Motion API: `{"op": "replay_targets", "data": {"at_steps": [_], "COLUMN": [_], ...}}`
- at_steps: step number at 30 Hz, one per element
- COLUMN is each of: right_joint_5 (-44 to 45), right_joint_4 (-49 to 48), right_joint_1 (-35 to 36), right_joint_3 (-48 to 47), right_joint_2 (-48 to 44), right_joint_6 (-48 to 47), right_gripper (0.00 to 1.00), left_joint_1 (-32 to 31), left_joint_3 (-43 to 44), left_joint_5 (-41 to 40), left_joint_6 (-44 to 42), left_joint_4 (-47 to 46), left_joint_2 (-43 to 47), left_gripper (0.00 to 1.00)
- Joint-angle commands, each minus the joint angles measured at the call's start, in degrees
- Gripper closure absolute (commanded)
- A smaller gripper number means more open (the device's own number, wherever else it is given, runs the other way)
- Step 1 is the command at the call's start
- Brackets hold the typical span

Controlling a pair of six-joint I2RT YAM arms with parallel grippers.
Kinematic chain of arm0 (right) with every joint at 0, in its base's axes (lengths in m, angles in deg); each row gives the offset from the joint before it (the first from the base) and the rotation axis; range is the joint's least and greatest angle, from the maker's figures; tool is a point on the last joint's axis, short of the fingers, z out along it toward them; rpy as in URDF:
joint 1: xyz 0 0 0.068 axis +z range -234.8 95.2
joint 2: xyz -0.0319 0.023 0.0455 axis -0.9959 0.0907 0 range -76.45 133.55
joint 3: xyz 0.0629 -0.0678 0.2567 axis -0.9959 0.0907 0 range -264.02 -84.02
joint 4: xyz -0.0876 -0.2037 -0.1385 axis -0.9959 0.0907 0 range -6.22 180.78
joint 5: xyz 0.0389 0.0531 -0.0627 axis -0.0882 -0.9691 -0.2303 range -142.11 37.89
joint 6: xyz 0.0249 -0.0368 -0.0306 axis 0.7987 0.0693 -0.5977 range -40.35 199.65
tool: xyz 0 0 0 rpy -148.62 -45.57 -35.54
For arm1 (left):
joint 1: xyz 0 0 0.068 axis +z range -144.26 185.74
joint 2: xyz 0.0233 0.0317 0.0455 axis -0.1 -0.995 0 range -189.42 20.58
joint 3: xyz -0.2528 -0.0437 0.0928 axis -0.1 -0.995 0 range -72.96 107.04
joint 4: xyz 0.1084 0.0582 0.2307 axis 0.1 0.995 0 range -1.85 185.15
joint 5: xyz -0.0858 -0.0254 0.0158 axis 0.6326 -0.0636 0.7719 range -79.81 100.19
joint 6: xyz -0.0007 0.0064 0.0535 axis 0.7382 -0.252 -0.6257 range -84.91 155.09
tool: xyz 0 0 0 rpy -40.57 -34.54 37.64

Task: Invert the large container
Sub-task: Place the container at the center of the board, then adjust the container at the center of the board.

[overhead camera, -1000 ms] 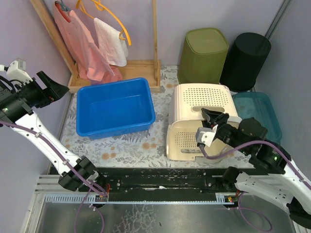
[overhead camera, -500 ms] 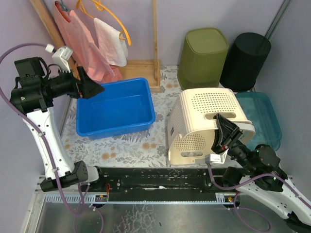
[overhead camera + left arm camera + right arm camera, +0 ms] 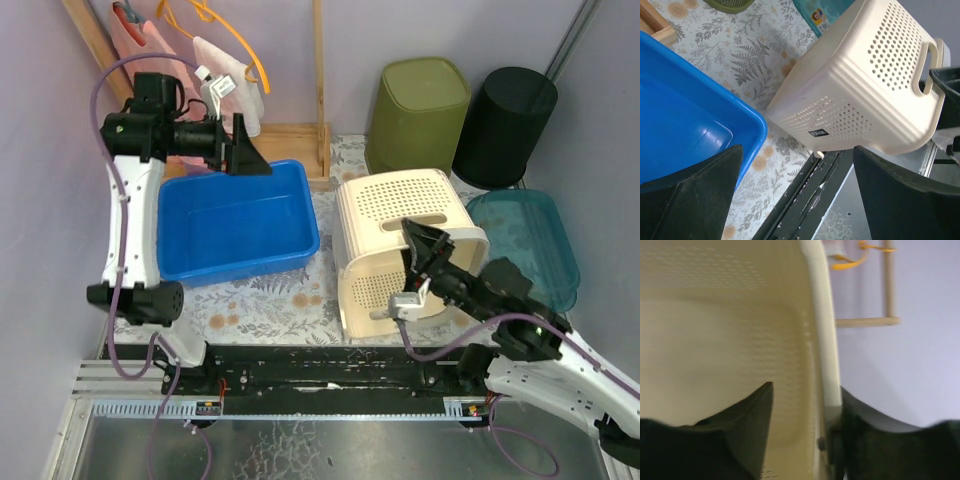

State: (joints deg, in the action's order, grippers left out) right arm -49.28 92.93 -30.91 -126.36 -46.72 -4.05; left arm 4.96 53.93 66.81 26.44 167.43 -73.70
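Cream basket (image 3: 400, 215) tipped, small dark label (image 3: 816, 133) unreadable, right gripper (image 3: 807, 395) open around its rim, left gripper (image 3: 797, 150) spread wide

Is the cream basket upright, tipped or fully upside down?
Tipped: the basket leans at an angle, with the right claw open around its rim.

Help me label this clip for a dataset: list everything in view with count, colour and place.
cream basket: 1, cream, tilted, centre-right of mat
blue tub: 1, blue, left of basket
teal tub: 1, teal, right of basket
olive bin: 1, olive green, back
black bin: 1, black, back right
wooden rack: 1, light wood, back left
pink cloth: 1, pink, on rack
white cloth: 1, white, on rack
hanger: 1, orange, on rack
floral mat: 1, pale, under tubs
left gripper: 1, black, open above blue tub
right gripper: 1, black, fingers astride basket rim
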Motion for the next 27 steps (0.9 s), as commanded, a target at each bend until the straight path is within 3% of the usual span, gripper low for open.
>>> {"op": "replay_targets", "data": {"at_steps": [1,4,5,6,8,9,12,16,19,23,27], "right_joint_5": [-1.1,-3.09,-3.34,-3.61,-3.38,-2.82,0.1,5.95,7.57,13.09,6.85], "right_joint_4": [35.43,38.71,39.9,41.71,44.47,45.5,45.8,42.05,38.94,37.7,46.84], "right_joint_1": [0.03,0.09,0.12,0.13,0.03,0.05,0.12,0.11,0.15,-0.27,-2.45], "right_joint_3": [-5.08,-12.24,-14.12,-16.85,-23.84,-26.75,-32.09,-32.73,-31.29,-37.7,-55.76], "right_joint_2": [14.23,18.46,19.66,21.5,27.49,30.07,36.63,40.75,41.43,46.82,54.15], "right_joint_6": [15.52,19.13,19.68,20.84,25.38,27.96,30.84,29.8,29.85,36.92,45.45], "right_gripper": [0.35,0.08,0.07,0.13,0.42,0.51,0.68,0.8,0.98,1.0,1.0], "left_joint_1": [-0.91,-0.92,-1.0,-1.19,-1.45,-1.47,-1.46,-1.48,-1.43,-1.5,-1.42], "left_joint_3": [5.83,3.74,1.25,-1.83,-9.42,-13.8,-24.32,-26.3,-28.79,-33.98,-33.77], "left_joint_5": [2.75,4.89,6.84,8.25,7.19,5.0,-3.5,-10.24,-12.89,-16.2,-19.06], "left_joint_6": [2.25,1.2,0.09,-2.05,-3.03,-1.38,1.15,-1.37,-4.06,-4.85,-4.69], "left_joint_4": [-2.35,-3.22,-3.31,-3.07,-6.36,-10.64,-21.12,-18.5,-16.39,-17.66,-17.83], "left_joint_2": [-6.81,-7.86,-7.17,-5.57,-0.13,4.0,16.02,20.53,23.21,29.0,30.99], "left_gripper": [0.1,0.09,0.09,0.09,0.09,0.09,0.06,0.06,0.08,0.11,0.11]}}
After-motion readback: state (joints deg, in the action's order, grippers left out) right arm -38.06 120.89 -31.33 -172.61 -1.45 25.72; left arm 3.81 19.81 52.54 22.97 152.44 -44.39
